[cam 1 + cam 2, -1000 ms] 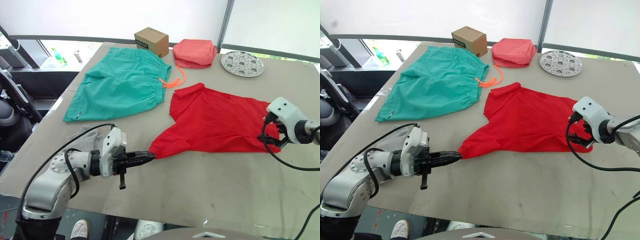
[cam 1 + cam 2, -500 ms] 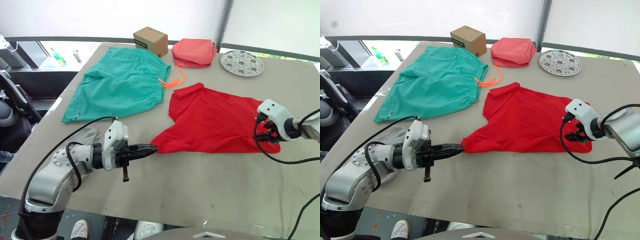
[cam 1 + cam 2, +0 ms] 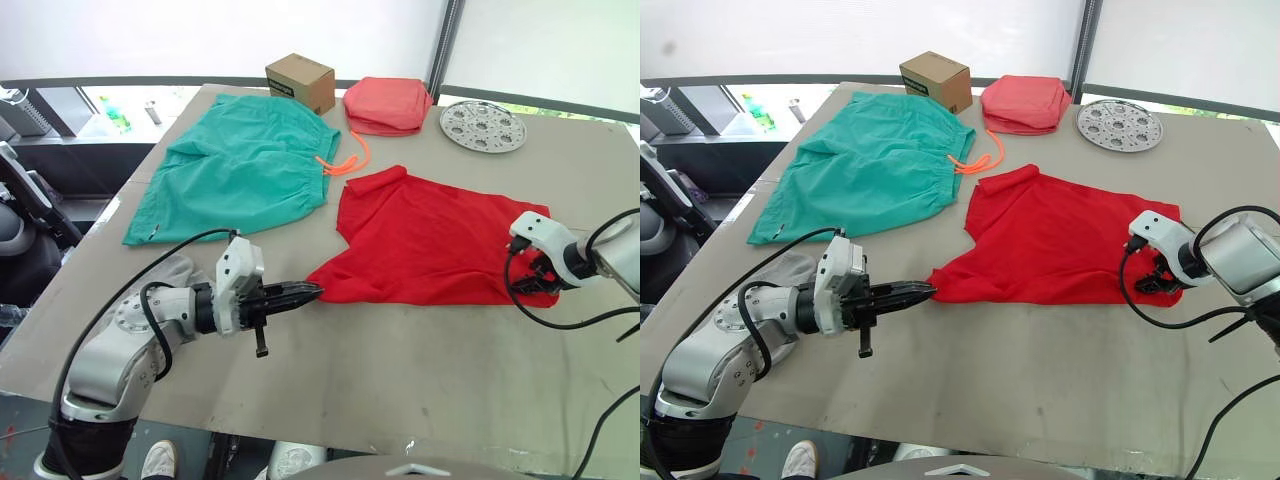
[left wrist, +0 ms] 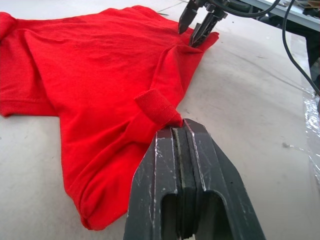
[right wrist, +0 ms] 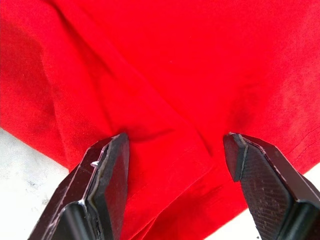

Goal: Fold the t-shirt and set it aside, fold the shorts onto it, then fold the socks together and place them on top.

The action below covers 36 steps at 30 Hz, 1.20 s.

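The red t-shirt [image 3: 430, 240] lies spread on the table's right half. My left gripper [image 3: 308, 293] is shut on the tip of its near left sleeve [image 4: 156, 107], which is bunched at the fingertips. At the shirt's near right corner my right gripper [image 5: 175, 150] is open, one finger [image 5: 107, 165] on each side of a fold of red fabric. The teal shorts [image 3: 240, 165] with the orange drawstring [image 3: 350, 160] lie flat at the far left. The grey socks [image 3: 172, 272] lie near the left edge, partly hidden behind my left arm.
A cardboard box [image 3: 300, 82], a folded coral-pink cloth stack [image 3: 388, 105] and a perforated metal disc [image 3: 483, 125] stand along the far edge. Bare tabletop [image 3: 400, 370] stretches in front of the t-shirt. The table's left edge runs beside the shorts.
My left gripper has moved right and slightly away from me with the sleeve, bunching the fabric inward. My right gripper has lowered onto the shirt's near right corner.
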Motion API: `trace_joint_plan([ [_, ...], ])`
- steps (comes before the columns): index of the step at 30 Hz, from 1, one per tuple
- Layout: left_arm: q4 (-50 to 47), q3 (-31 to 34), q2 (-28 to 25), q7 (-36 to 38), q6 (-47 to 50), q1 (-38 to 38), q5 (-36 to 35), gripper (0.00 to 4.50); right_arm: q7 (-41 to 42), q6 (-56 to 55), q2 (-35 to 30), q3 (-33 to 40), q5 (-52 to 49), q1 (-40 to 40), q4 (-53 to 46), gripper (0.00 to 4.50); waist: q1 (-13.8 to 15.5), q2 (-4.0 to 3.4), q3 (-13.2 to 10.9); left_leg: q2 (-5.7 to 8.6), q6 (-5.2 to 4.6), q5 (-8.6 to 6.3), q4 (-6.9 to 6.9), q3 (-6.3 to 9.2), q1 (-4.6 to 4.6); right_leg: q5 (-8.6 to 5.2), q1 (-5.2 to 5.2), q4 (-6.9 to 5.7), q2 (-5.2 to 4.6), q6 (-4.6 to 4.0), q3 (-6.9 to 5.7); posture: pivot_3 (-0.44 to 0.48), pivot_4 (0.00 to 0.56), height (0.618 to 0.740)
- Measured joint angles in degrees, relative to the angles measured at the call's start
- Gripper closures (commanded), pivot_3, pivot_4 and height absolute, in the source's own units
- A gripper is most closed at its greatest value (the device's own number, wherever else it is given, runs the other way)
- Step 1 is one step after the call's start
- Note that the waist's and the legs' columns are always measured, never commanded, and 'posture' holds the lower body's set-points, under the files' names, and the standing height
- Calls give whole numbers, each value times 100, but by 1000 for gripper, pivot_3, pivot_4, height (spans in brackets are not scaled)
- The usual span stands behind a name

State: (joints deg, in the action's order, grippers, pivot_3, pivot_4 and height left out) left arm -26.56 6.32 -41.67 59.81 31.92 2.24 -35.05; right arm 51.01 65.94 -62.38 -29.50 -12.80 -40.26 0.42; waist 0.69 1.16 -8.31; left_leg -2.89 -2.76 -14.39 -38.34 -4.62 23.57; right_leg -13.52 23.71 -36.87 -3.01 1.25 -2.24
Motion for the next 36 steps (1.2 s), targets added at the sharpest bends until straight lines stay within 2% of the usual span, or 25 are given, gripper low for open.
trace_joint_plan([
  [1,0,-6,2,-9,-13,0,0,4500,24,-18,10,-9,44,-1,37,2452,0,0,0,0,0,0,0,0,0,0,0,0,0,0,0,0,150,740],
  [5,0,-13,53,-105,-97,-26,5,4500,205,-117,12,-55,222,11,41,4266,5,0,0,0,0,0,0,1,1,0,0,0,-1,0,-1,0,150,740],
  [6,0,-15,66,-128,-115,-31,8,4500,225,-107,-27,-41,233,57,-36,4446,7,0,0,1,0,0,0,2,2,0,0,0,-3,0,-2,0,150,740],
  [11,56,-29,102,-189,-240,-41,72,4500,210,245,-277,474,130,585,-796,4446,13,-1,0,0,0,0,2,7,6,0,2,0,-10,-1,-6,0,150,740],
  [19,646,-167,266,-257,-471,257,263,4500,-197,1136,-400,2209,-349,1771,-2467,4446,11,-1,0,-1,1,-1,1,5,5,0,3,1,-12,0,-5,0,150,740],
  [25,1041,15,449,-431,-193,596,-58,4500,-316,1447,-312,3290,-681,2554,-3252,4446,14,1,0,-1,1,-1,1,10,8,0,2,2,-10,1,-9,0,150,740],
  [27,1208,161,451,-457,121,751,-378,4500,-220,1583,-17,4045,-959,2942,-3624,4446,14,1,0,-1,0,-1,2,13,8,0,1,3,-2,4,-11,0,150,740],
  [31,1428,284,278,-296,446,826,-611,4500,-154,1880,186,4968,-1274,3513,-4155,4446,11,4,1,0,0,-1,1,15,7,1,-2,3,17,9,-12,0,150,740],
  [36,1457,169,-132,281,568,735,-623,4500,86,2000,405,5913,-1702,4329,-4782,4446,15,5,2,1,1,-1,1,16,6,-2,-3,3,13,5,-12,0,150,740],
])
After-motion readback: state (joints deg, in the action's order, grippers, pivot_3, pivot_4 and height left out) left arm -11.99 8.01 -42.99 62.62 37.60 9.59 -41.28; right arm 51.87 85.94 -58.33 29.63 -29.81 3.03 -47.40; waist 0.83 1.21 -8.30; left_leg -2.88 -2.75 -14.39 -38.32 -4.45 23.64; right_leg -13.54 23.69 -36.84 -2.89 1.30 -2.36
